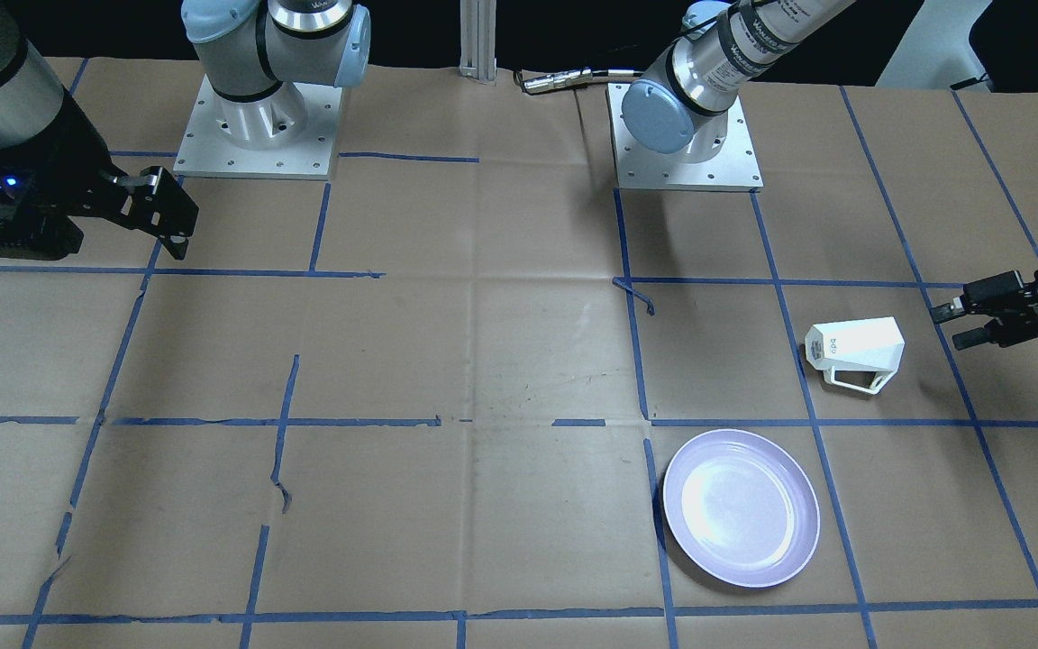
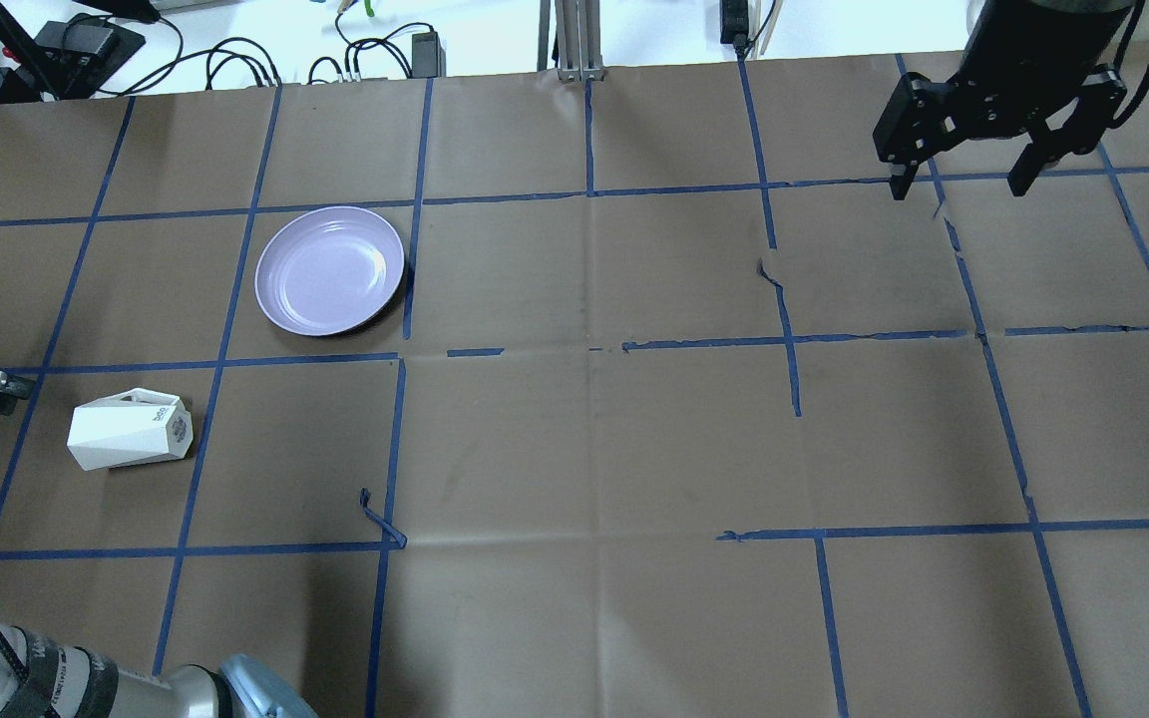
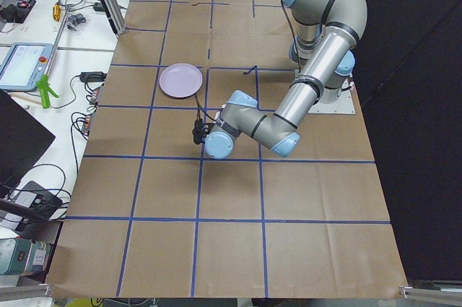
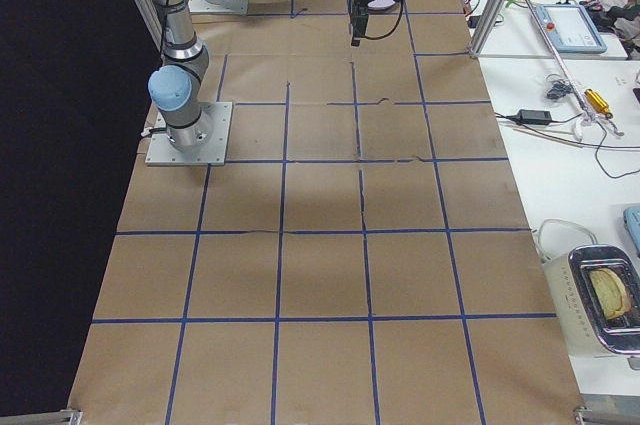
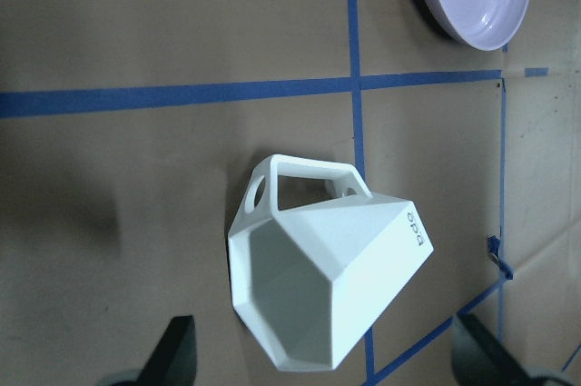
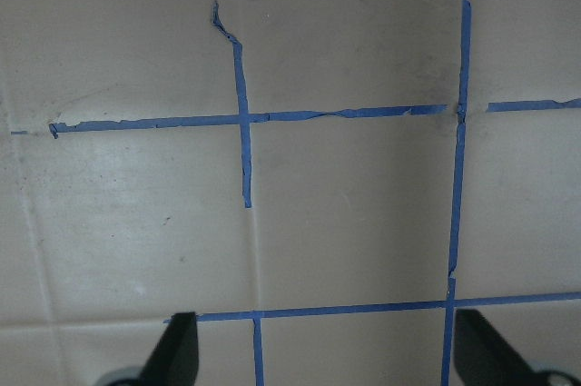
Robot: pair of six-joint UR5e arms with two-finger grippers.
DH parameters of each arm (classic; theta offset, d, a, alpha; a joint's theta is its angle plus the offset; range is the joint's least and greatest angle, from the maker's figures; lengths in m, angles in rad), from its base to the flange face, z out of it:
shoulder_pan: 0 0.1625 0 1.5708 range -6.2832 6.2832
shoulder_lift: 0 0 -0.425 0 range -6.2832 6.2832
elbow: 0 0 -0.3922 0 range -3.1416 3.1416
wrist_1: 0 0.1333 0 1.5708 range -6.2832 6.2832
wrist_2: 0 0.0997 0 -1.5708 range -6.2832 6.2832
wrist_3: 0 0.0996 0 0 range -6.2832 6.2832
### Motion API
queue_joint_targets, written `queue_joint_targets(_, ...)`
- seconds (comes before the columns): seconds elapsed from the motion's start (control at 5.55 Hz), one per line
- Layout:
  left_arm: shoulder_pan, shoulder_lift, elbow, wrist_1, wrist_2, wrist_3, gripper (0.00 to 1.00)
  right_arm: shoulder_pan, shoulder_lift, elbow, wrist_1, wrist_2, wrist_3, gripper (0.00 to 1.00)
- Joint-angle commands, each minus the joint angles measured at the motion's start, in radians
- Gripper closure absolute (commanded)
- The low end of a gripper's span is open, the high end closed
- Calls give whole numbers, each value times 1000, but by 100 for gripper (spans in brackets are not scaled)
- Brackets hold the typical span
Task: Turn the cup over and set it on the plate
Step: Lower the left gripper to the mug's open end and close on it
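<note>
Left pincer [image 1: 944,328] — released, spread wide — faces the small white faceted cup [image 1: 857,347] lying sideways just ahead; it should pinch one rim wall, clear of the handle [image 1: 857,380].

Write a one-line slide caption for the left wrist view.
Open left gripper faces the mouth of a white faceted cup lying sideways on brown paper, round pale lavender plate beyond.

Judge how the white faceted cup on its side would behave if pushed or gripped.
The white faceted cup looks rigid, probably ceramic, so likely breakable. Lying on a flat facet, it should slide rather than roll. Its smooth tapered walls may slip when squeezed.
</note>
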Motion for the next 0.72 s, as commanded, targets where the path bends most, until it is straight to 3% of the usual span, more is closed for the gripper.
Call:
queue_joint_targets(0.0,2,-66,-21,-42,-41,48,2,0,0,0,0,0,0,0)
queue_joint_targets(0.18,2,-80,-43,-82,-43,70,2,0,0,0,0,0,0,0)
queue_joint_targets(0.36,2,-83,-48,-149,-46,73,10,0,0,0,0,0,0,0)
queue_joint_targets(0.54,2,-85,-46,-163,-46,125,30,0,0,0,0,0,0,0)
